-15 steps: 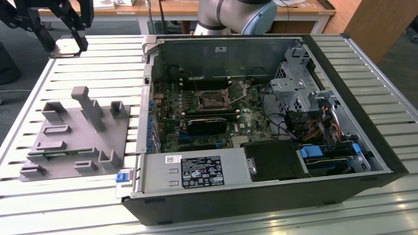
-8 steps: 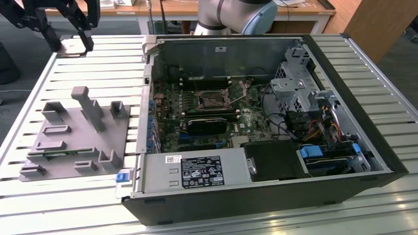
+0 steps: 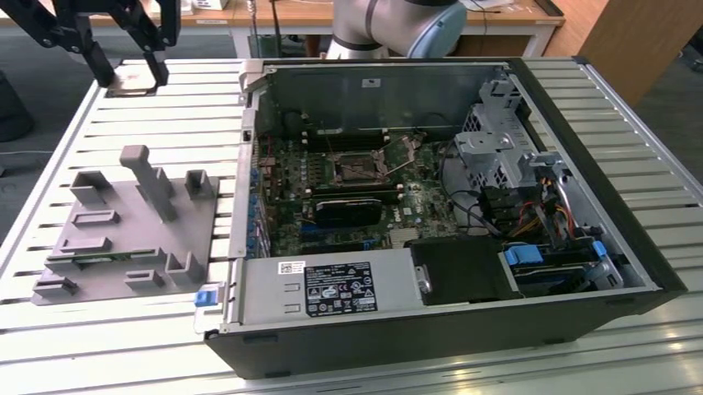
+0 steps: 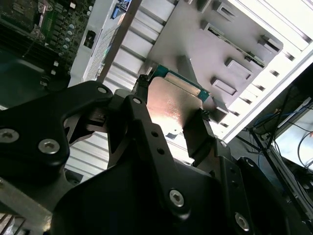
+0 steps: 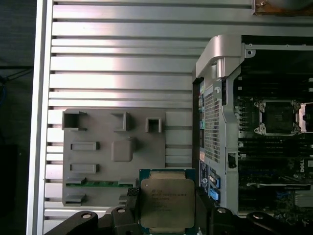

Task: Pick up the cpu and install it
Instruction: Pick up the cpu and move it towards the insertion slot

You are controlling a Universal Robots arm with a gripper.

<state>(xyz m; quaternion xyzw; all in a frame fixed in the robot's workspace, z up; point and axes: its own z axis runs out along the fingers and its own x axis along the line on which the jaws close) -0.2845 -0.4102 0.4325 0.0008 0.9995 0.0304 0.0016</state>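
Observation:
My gripper (image 3: 132, 76) hangs above the slatted table at the exterior view's far left, beyond the grey tray (image 3: 121, 222), and is shut on the cpu (image 3: 134, 82). In the first wrist view the cpu (image 5: 167, 203) shows its silvery top and pale green rim between the black fingers (image 5: 128, 198), high over the tray (image 5: 115, 147). Its flat underside (image 4: 168, 100) shows in the second wrist view. The dark metal-framed socket (image 3: 357, 169) lies bare in the middle of the motherboard inside the open computer case (image 3: 439, 271), well off to the exterior view's right of the gripper.
A green memory stick (image 5: 100, 183) lies in a slot of the tray. The case's raised metal side wall (image 5: 217, 63) stands between tray and motherboard. Drive cages and cables (image 3: 516, 181) crowd the case's right side, a power supply (image 3: 329, 288) its front.

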